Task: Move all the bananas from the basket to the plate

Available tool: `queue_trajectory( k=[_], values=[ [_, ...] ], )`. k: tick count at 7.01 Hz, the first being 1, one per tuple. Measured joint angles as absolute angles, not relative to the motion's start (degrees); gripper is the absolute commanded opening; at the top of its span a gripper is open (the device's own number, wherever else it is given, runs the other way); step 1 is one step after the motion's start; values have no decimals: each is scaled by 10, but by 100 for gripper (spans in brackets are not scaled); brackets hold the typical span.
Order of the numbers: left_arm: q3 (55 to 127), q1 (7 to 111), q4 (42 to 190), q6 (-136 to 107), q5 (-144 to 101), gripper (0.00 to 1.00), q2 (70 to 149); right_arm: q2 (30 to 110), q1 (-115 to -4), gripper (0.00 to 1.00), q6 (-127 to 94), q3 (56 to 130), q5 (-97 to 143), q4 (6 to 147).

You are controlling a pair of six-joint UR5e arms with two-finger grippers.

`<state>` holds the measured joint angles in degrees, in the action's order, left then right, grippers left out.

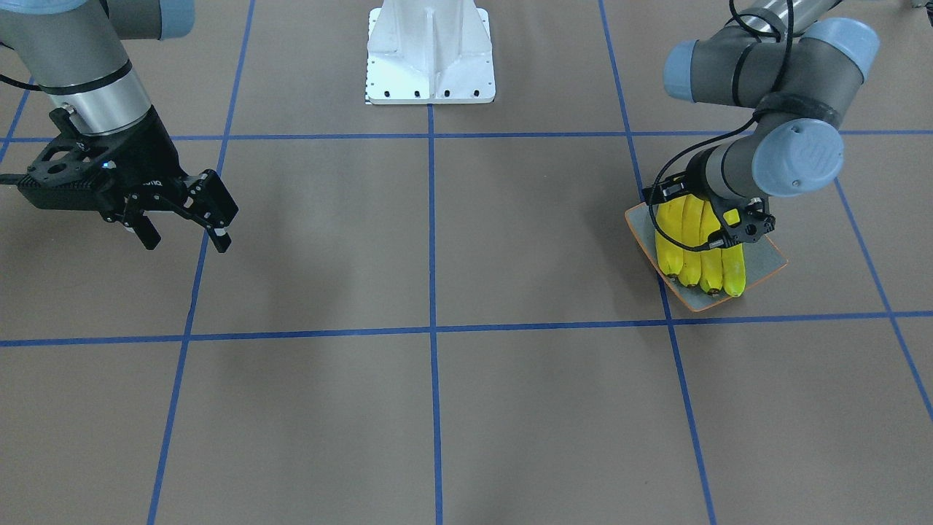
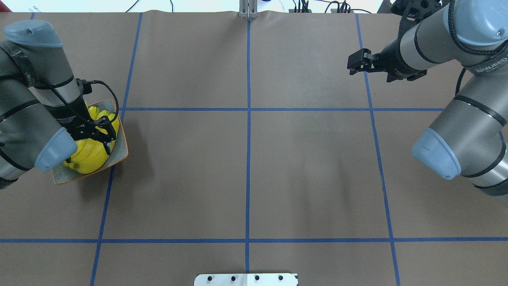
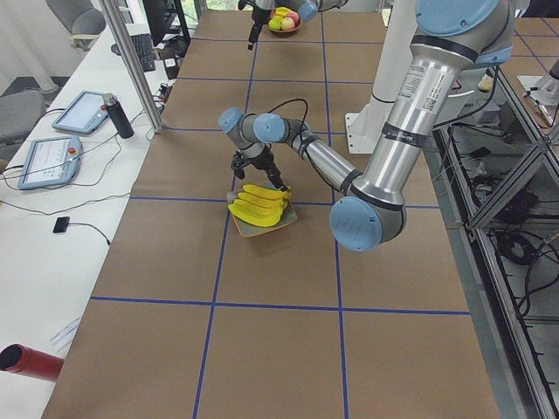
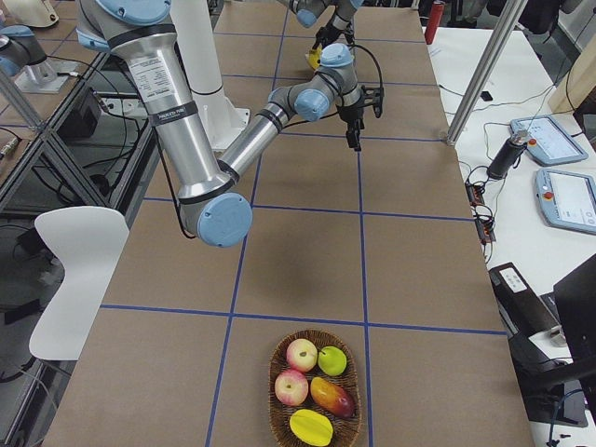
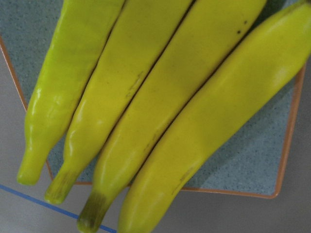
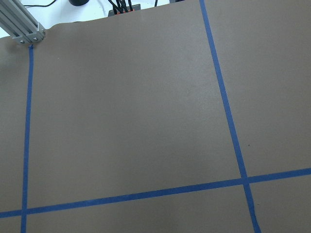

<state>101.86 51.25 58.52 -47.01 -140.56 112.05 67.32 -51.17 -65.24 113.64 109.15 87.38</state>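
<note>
**tapegrid:** Anyone reading any writing here? I'm seeing white letters on the right arm's sleeve (image 2: pixel 491 65), upper right of the overhead view, but they're too blurry to spell out. The near arm's sticker (image 3: pixel 425 103) in the left side view is way too small to read.

**ur5fan:** Same here, nothing legible. Anyway, the bananas (image 2: pixel 92 159) are all four lying side by side on the plate (image 2: pixel 63 176), far left of the overhead view. The left gripper (image 2: pixel 106 137) is hanging right over them with its fingers spread, gripping nothing.

**tapegrid:** And the edges? In the left wrist view the stem ends are poking out past the orange rim, lower left.

**ur5fan:** Yep, and the plate's corner is sitting just beside a tape line (image 2: pixel 104 206). The right gripper (image 1: pixel 186 242) is hovering in the left of the front view, jaws released too, well apart from everything.

**tapegrid:** So lots of bare table (image 2: pixel 309 167) is lying open between the arms.

**ur5fan:** Right. The basket (image 4: pixel 274 396) is sitting at the bottom of the right side view, holding other fruit.
</note>
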Motion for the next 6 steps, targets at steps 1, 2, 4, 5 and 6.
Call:
queue_trajectory(
  k=[1,2,4,5,6],
  values=[
    [1033,517,585,-468,-1401,100,1125,673,-513,100,-648,1136,1096,875],
    [1051,532,584,-466,-1378,100,1135,672,-516,100,-632,1134,1105,889],
    [1063,560,583,-444,-1275,100,1166,659,-547,100,-511,1132,1129,986],
    [1060,579,583,-374,-1222,100,1175,660,-570,100,-425,1126,1142,1034],
    [1044,617,590,-269,-1193,100,1178,666,-602,100,-346,1116,1167,1069]
  ],
)
